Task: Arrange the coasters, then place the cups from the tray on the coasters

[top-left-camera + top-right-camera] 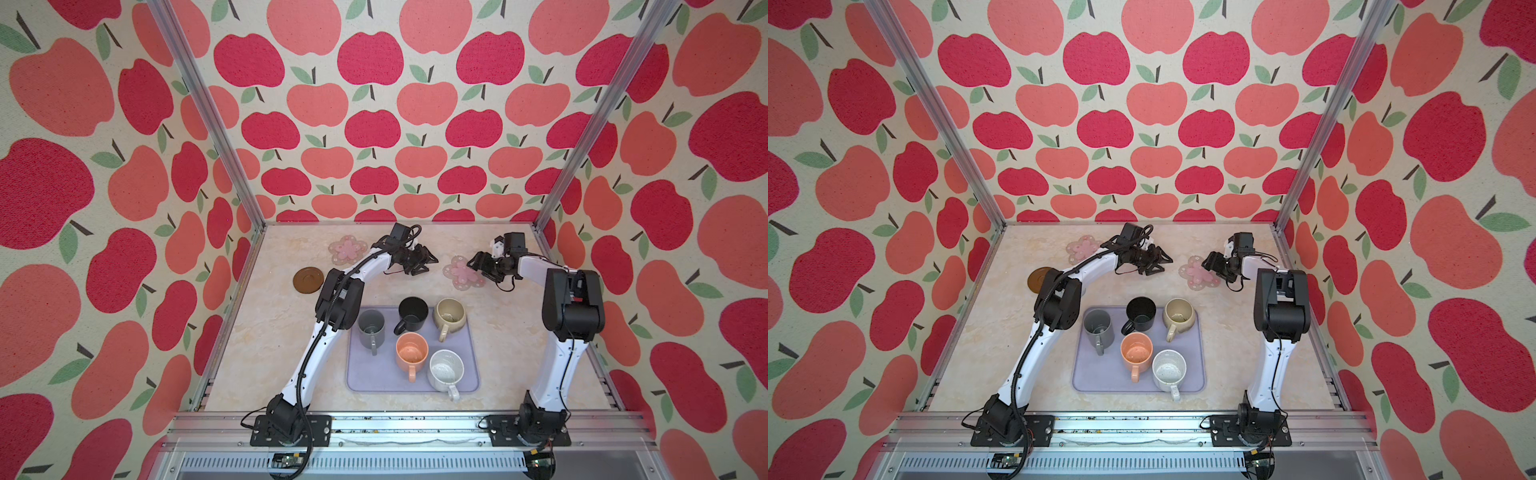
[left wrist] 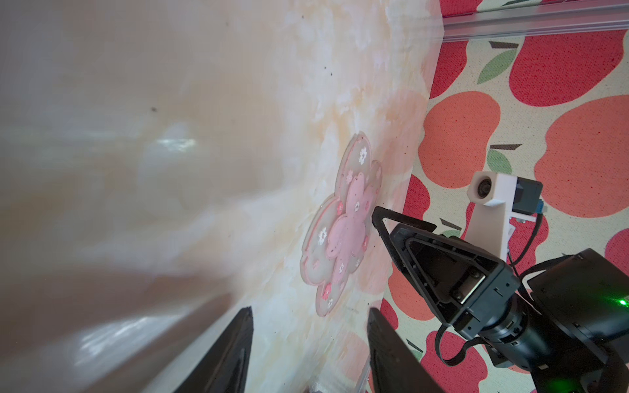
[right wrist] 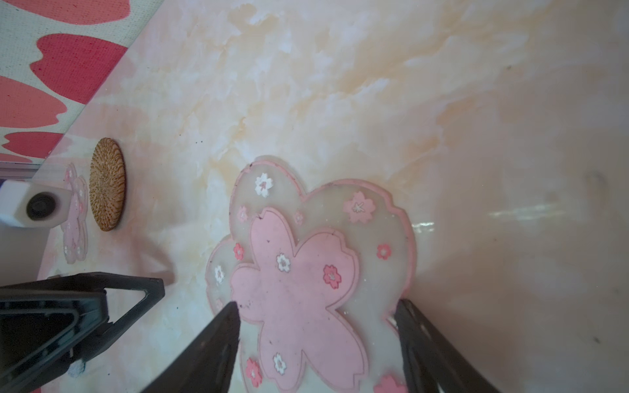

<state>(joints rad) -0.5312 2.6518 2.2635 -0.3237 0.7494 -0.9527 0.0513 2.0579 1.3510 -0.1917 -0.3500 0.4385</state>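
Black fingertips of the right gripper loom closest in the right wrist view, spread wide with nothing clamped, straddling the near petals of a pink flower-shaped rubbery coaster. It lies flat on the cream marbled tabletop, behind the tray on the right; whether the tips touch it, I cannot tell. It looks thin, light and floppy, hugging the surface with no lip to get under, so the best bet is to pinch one petal's edge or press down and slide it. Over on the other side the left gripper hangs empty too, jaws apart, well clear of that mat. A second pink flower coaster sits at the back left with a tan woven rattan round coaster just beside it, stiffer and easier to nip by the rim. On the lavender rectangular tray all five wait upright: tall grey mug, black mug, rounded beige-olive mug, peach-orange mug, speckled white mug. They look rigid, glazed, probably slick and chip-prone, so grip the wall at the rim or the handle.
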